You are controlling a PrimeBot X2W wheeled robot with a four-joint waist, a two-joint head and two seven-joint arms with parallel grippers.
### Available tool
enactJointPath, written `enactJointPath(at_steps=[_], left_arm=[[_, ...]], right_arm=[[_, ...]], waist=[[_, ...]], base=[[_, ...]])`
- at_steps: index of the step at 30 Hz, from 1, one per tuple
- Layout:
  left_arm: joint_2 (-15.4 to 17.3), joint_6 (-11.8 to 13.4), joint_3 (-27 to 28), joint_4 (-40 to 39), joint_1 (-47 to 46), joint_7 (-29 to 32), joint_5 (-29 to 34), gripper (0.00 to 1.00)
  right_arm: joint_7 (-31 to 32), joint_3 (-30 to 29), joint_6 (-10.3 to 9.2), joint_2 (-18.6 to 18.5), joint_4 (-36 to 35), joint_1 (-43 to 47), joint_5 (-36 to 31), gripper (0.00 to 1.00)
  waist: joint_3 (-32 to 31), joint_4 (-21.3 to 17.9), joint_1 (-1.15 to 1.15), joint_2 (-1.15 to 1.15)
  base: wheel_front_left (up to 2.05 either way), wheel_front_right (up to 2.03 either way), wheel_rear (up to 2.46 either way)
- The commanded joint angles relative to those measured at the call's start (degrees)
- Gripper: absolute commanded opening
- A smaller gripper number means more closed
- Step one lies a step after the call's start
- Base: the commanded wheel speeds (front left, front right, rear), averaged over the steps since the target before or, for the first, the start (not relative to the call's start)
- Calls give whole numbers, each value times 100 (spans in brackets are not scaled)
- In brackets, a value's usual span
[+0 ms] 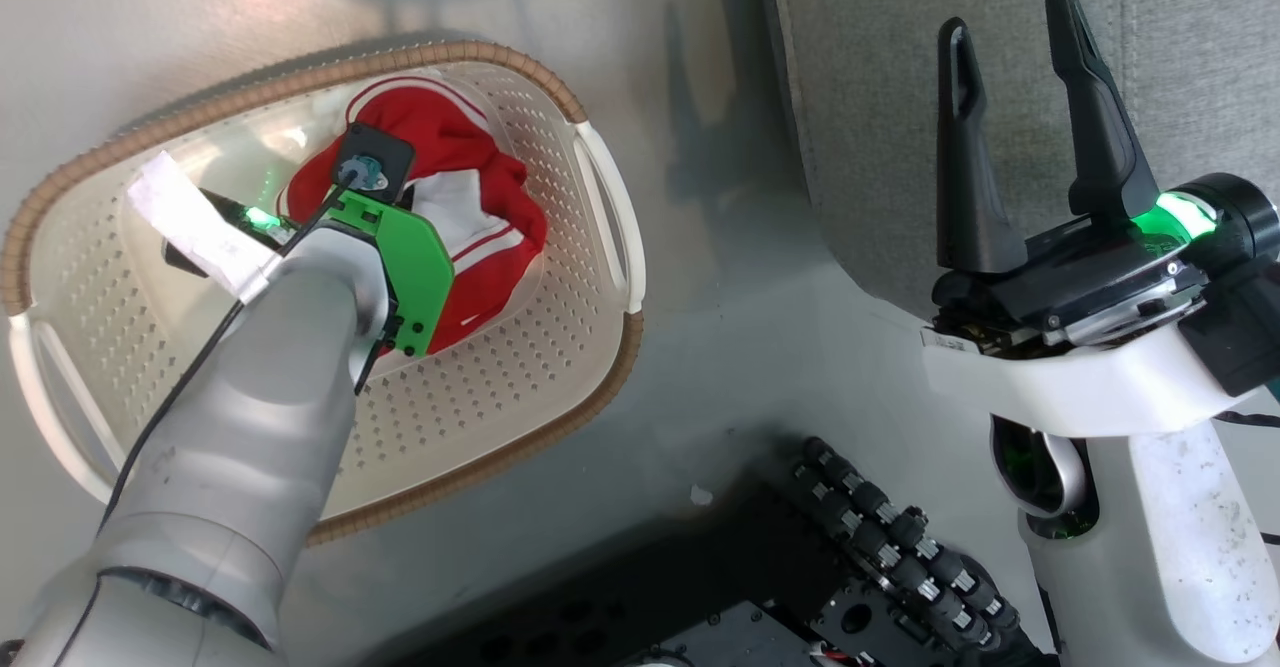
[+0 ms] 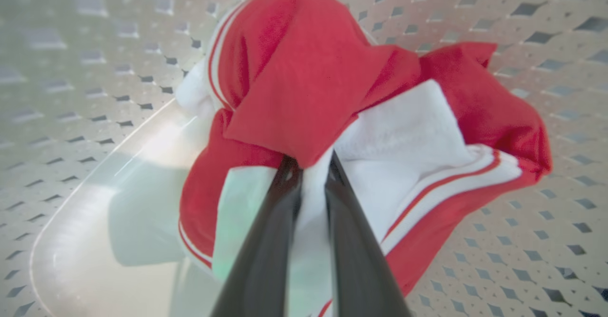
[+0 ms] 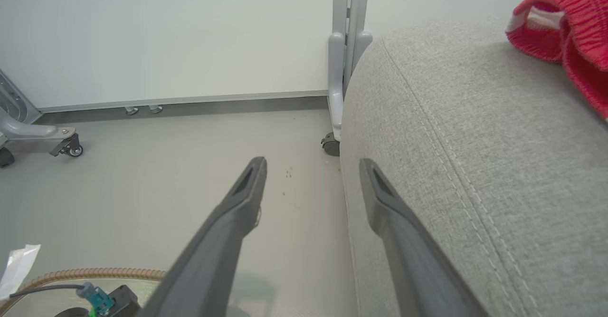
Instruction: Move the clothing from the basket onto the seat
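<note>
**Garment** (image 1: 480, 207) (image 2: 304, 84): red fabric with white stripes and a white panel. It lies bunched on the smooth bottom inside the basket (image 1: 560, 387) (image 2: 546, 93). It sits nearer the basket handle on the seat side than the opposite handle.

**Left pincer** (image 2: 311, 162): reaches down into the basket from above, under the pale left forearm (image 1: 250, 427) and a green mounting plate (image 1: 415, 267). In the left wrist view its two dark fingers (image 2: 266, 241) stand almost together. They are clamped on a fold of the garment's white fabric, just below a red flap.

**Second garment** (image 3: 570, 27): red with a white edge. It is outside the basket, lying on top of the seat (image 1: 860, 97) (image 3: 475, 165), well apart from the basket rim (image 3: 95, 273).

**Seat**: grey upholstery with stitched seams. It stands just beside the basket, on the robot's right of it.

**Right pincer** (image 1: 1008, 12) (image 3: 312, 162): outside the basket, on its seat side. Its fingers are spread wide and grip nothing. In the right wrist view one finger lies over the floor (image 3: 142, 188) and the other over the side of the seat.

**Floor** (image 1: 720, 347): plain grey, carrying the basket.

**Wheeled frame** (image 3: 339, 70): stands beyond the basket, against the wall at the seat's far corner.
</note>
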Motion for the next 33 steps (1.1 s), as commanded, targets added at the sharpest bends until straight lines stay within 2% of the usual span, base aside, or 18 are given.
enactJointPath(at_steps=[1,10,15,22,28,33], left_arm=[[-22,-21,28,-40,152,-146,-53,0],[-209,-112,94,-436,635,-1000,-307,0],[-311,-125,121,-771,933,-1247,-493,0],[-331,1,271,-1511,1412,-1434,-706,0],[-154,115,438,-2422,1888,-1471,-796,0],[123,265,618,-3436,2303,-1475,-793,0]], right_arm=[[-16,-19,-8,-7,45,4,-86,100],[-16,-148,-8,-12,398,312,-394,100],[1,-201,-8,-58,589,513,-541,100],[143,-291,-8,-118,643,814,-552,100],[298,-340,-8,-106,649,1090,-468,100],[451,-318,-8,-90,630,1310,-407,100]], waist=[[-347,192,0,0],[-1339,646,0,0],[-1932,881,0,0],[-2753,1116,0,0],[-3382,1281,0,0],[-3807,1368,0,0]], base=[[0,0,0],[0,0,0],[0,0,0],[0,0,0],[0,0,0],[0,0,0]])
